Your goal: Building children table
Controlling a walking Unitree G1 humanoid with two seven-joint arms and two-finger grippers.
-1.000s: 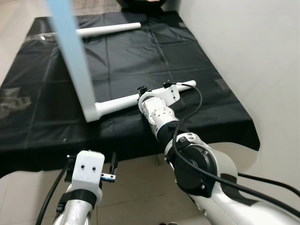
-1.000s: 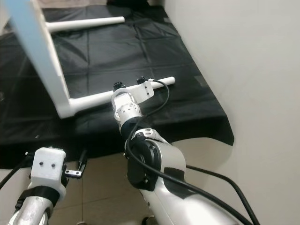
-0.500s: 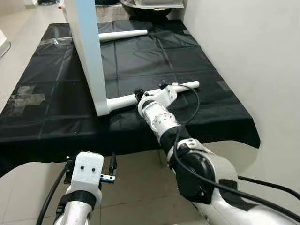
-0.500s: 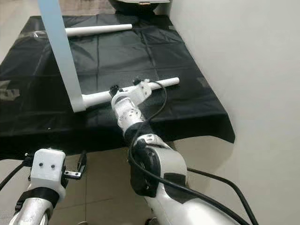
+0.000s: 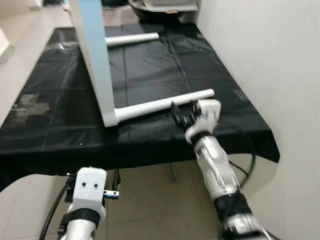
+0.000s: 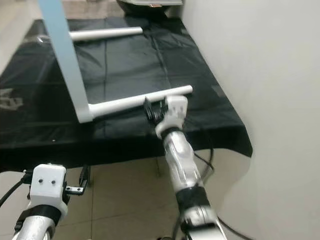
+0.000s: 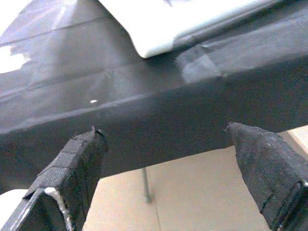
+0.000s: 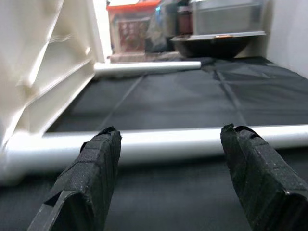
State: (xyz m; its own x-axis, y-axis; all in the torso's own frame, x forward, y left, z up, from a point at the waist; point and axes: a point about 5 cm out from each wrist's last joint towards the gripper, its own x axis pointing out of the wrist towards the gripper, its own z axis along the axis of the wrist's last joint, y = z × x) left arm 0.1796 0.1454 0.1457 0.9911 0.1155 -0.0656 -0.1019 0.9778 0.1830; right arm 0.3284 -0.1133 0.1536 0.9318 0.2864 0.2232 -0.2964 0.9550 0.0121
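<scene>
The pale blue children's tabletop (image 5: 94,55) stands on its edge on the black-covered table (image 5: 55,135). One white leg (image 5: 160,104) is fixed at its lower corner and lies along the cloth toward the wall. A second white leg (image 5: 132,39) is fixed at the back. My right gripper (image 5: 181,114) is open just in front of the near leg (image 8: 168,140), which runs across between its fingers (image 8: 91,183) without touching them. My left gripper (image 5: 93,173) is open, low before the table's front edge (image 7: 144,120).
A white wall (image 5: 270,60) runs close along the table's right side. Bins and a dark bowl (image 5: 165,6) stand beyond the far end. Tiled floor (image 5: 150,200) lies below the front edge. The cloth right of the tabletop is bare apart from the legs.
My right gripper has drawn back from the middle of the near leg toward the front edge and now stands open before it. The left arm has barely moved.
</scene>
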